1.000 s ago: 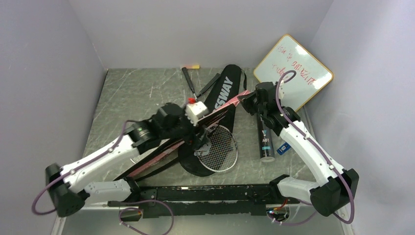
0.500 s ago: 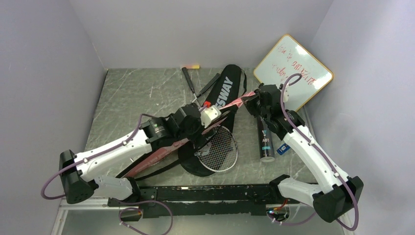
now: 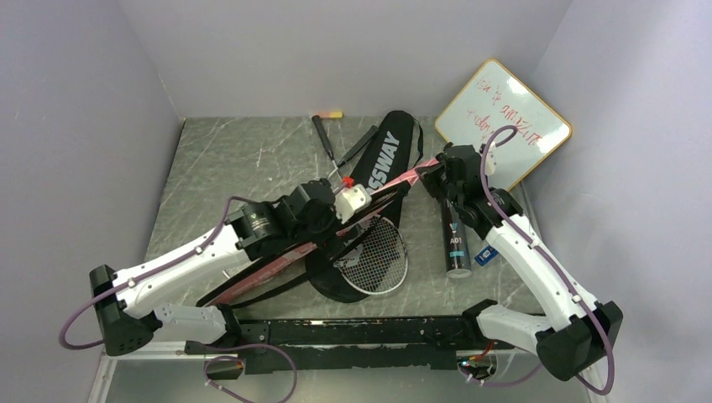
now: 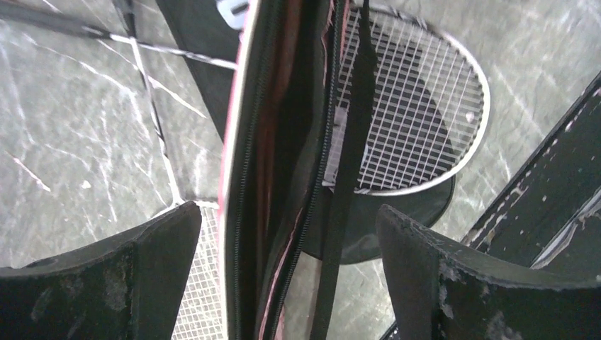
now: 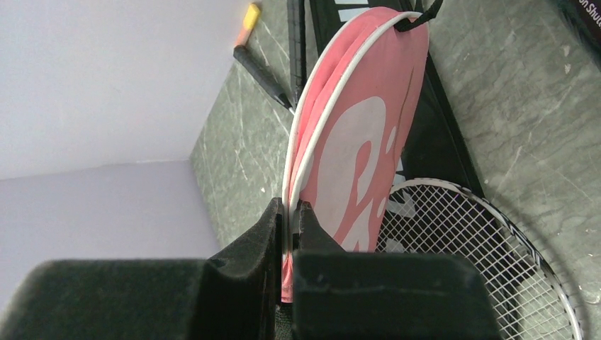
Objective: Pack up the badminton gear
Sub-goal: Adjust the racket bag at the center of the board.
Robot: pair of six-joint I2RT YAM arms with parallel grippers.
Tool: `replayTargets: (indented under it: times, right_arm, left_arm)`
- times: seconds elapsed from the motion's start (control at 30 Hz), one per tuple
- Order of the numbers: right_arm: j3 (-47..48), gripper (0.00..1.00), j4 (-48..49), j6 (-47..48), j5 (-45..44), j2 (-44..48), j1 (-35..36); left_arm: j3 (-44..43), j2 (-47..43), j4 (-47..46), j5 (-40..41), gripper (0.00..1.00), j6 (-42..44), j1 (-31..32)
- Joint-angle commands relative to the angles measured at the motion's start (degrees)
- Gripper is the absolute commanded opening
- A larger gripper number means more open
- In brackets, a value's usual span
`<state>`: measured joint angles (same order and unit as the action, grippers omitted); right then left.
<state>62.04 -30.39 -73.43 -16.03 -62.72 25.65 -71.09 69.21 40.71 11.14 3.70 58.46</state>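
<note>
R fingers point(image 5: 234, 283) pinched tight on rim of pink cover point(image 5: 354, 163); you hold that end lifted, cover slanting from near-left of table point(image 3: 227, 159) toward far-right. L fingers point(image 4: 439, 283) spread wide astride its unzipped edge, gripping nothing. Head of white racket point(image 4: 418, 106) lies on black cover point(image 3: 382, 159), mid-table.

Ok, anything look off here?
Nothing spilled or damaged. The pink cover stands on edge, pinched by the right gripper, zipper gaping inside the open left gripper. The white-framed racket lies partly over the black cover.
</note>
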Motion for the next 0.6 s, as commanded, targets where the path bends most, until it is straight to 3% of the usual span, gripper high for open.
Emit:
replayTargets:
  times: [0.0,0.23,0.33,0.37,0.47,0.57]
  right_arm:
    - [1.9,0.00,3.9,0.7,1.7,0.1,0.1]
    - [1.7,0.00,4.0,1.3,1.6,0.1,0.1]
    - [1.5,0.00,3.8,1.4,1.6,0.0,0.1]
    - [1.5,0.00,3.6,1.3,1.5,0.0,0.1]
    - [1.7,0.00,1.7,1.2,0.2,0.3,0.1]
    - [0.5,0.00,1.1,1.1,-1.4,1.8,0.1]
  left_arm:
    - [1.3,1.4,-0.4,-1.2,0.97,0.5,-0.2]
    - [1.5,3.8,-0.2,6.7,0.96,1.3,-1.4]
    - [2.1,4.8,-0.4,3.8,0.87,2.6,-2.4]
    - [2.4,5.1,-0.6,3.6,0.81,3.1,-2.6]
    - [2.3,6.7,0.8,7.2,0.41,4.4,-2.7]
    - [-0.6,9.4,4.4,8.8,0.12,6.7,-2.7]
